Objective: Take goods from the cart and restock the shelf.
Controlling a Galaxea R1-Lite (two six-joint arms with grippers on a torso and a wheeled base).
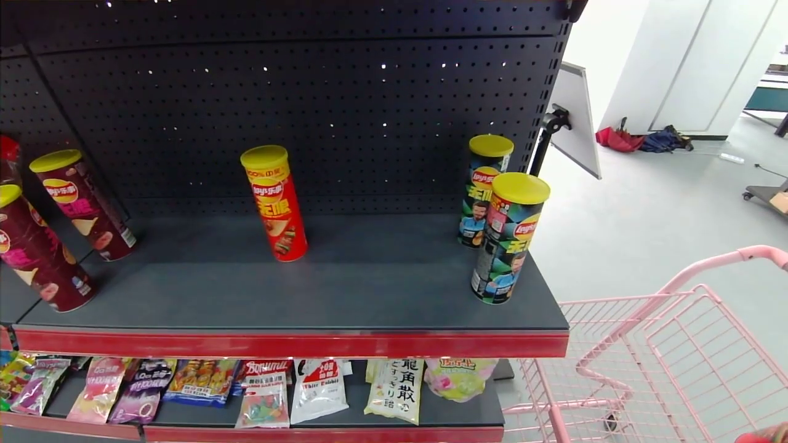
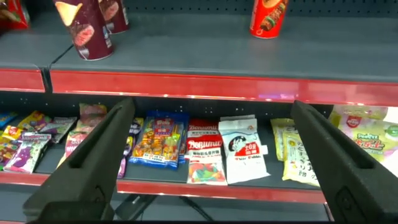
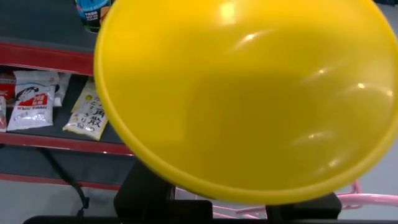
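Cans of chips line the top shelf, and we start at the far left: two dark red cans, one in front of the other, both standing near the left end. Over to the middle now, where a lone red can stands toward the back, well apart from everything else. On to the right end: two blue-green cans just beside each other, the nearer one close to the shelf's front corner.

Underneath, the lower shelf carries a row of snack bags, side by side. The left gripper hangs right in front of that row, lower than the red front edge of the top shelf. Its two dark fingers are spread wide, with nothing between them.

Further right, past the end of the shelf, the pink cart sits on the floor, its wire basket close to the shelf's corner. Last comes the right gripper: it is closed on a yellow-lidded can, the lid pushed right up at the wrist camera. That can is out in the air near the shelf's right end, with the cart's pink wire close by. What the rest of it looks like, I cannot tell.
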